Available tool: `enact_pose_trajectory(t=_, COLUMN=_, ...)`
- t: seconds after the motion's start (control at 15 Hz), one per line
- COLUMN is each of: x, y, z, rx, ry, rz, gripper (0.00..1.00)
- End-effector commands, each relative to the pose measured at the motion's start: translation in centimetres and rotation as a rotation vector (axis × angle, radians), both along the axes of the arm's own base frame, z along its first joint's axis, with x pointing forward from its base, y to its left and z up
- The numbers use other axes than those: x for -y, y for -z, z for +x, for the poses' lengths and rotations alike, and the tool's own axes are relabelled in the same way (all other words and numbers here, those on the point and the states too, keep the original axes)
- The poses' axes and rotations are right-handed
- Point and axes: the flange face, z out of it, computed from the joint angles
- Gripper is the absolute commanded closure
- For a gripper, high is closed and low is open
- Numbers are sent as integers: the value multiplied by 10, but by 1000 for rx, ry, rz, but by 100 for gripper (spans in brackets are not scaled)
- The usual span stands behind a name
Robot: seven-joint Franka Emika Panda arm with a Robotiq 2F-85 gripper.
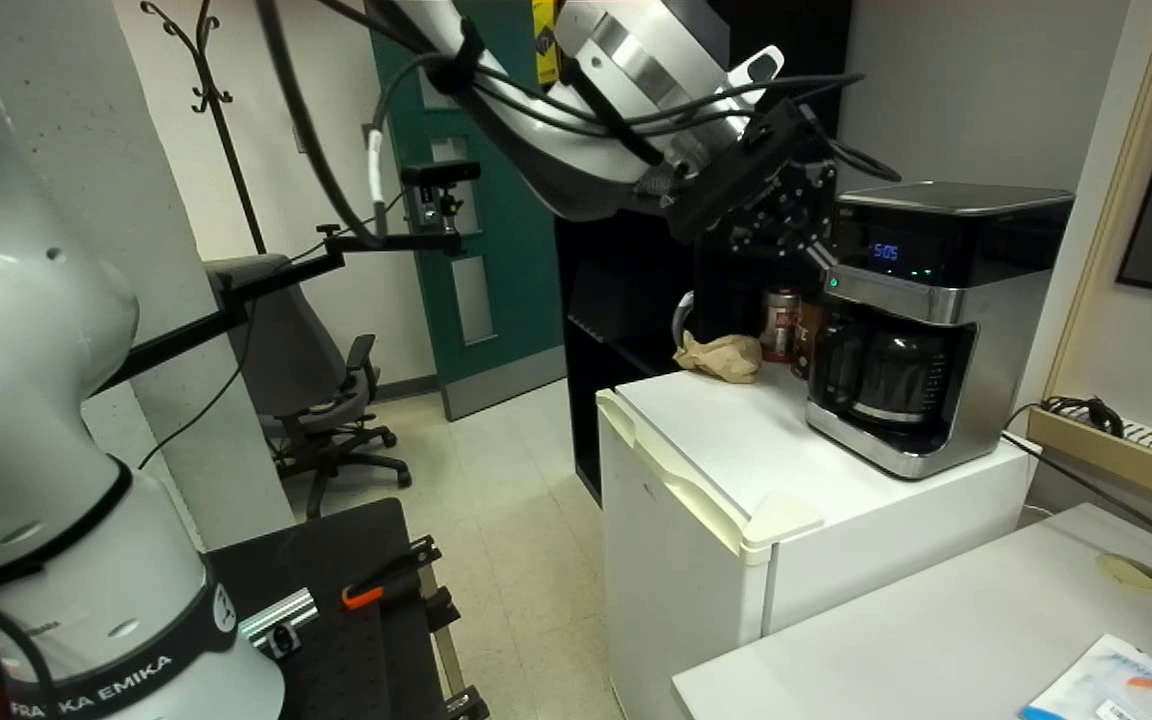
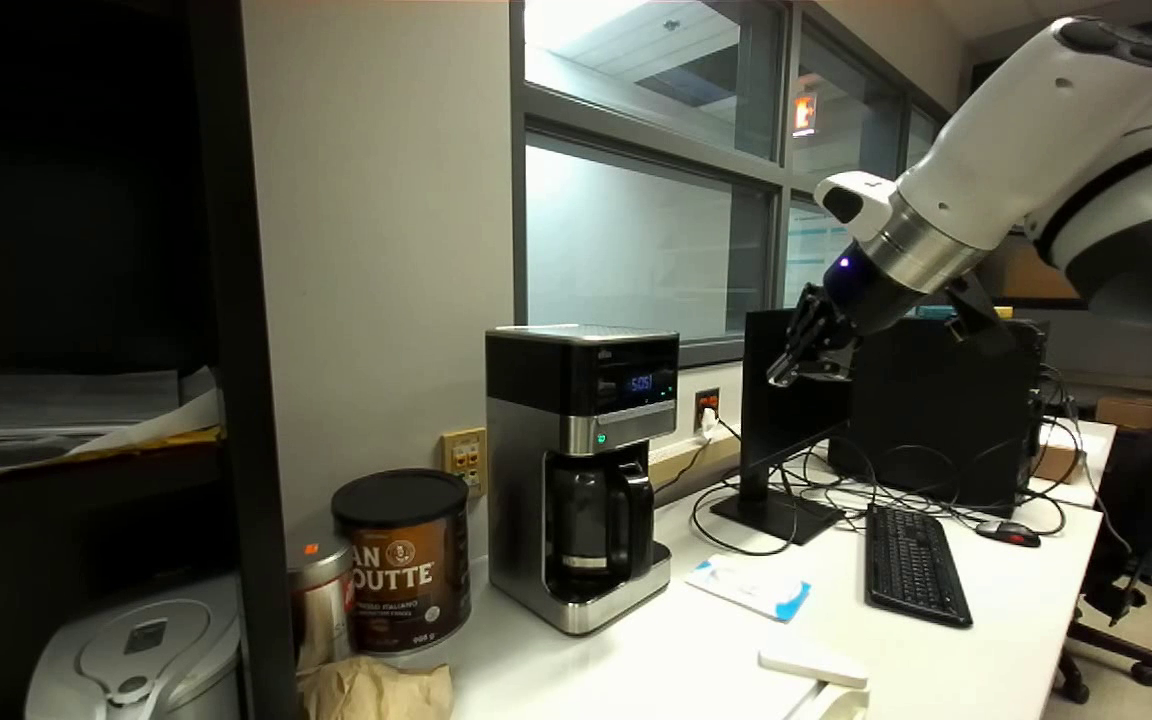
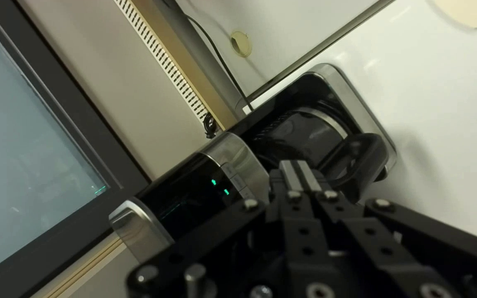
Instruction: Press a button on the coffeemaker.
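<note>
The boxy coffeemaker (image 1: 921,300) gleamed black and metallic; in the wrist view the tool (image 3: 300,176), jaws together, partly hid it.

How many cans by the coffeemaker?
2. A black-lidded brown can stands beside the coffeemaker; a silver-and-red can stands next to the brown one. More could be hidden behind the black cabinet.

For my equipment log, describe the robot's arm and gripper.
The arm is white with rounded segments, a silver collar and black cables. A black base band reads FRANKA EMIKA, partly covered by a cable. The gripper is black and jointed, with silver bolts and fingertips.
</note>
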Motion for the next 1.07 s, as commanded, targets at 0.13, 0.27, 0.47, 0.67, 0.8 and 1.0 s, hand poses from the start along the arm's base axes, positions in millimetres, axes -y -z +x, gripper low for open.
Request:
enact_pose_trajectory(t=0.13, x=-8, y=22, z=51, rx=71, ry=38, rz=25, gripper=100)
enact_pose_trajectory(t=0.27, x=-5, y=30, z=64, rx=89, ry=53, rz=37, gripper=100)
enact_pose_trajectory(t=0.47, x=-2, y=40, z=80, rx=106, ry=74, rz=53, gripper=100)
enact_pose_trajectory(t=0.67, x=1, y=47, z=95, rx=124, ry=95, rz=68, gripper=100)
enact_pose_trajectory(t=0.8, x=3, y=52, z=103, rx=132, ry=106, rz=80, gripper=100)
enact_pose_trajectory(t=1.0, x=5, y=58, z=115, rx=140, ry=124, rz=94, gripper=100)
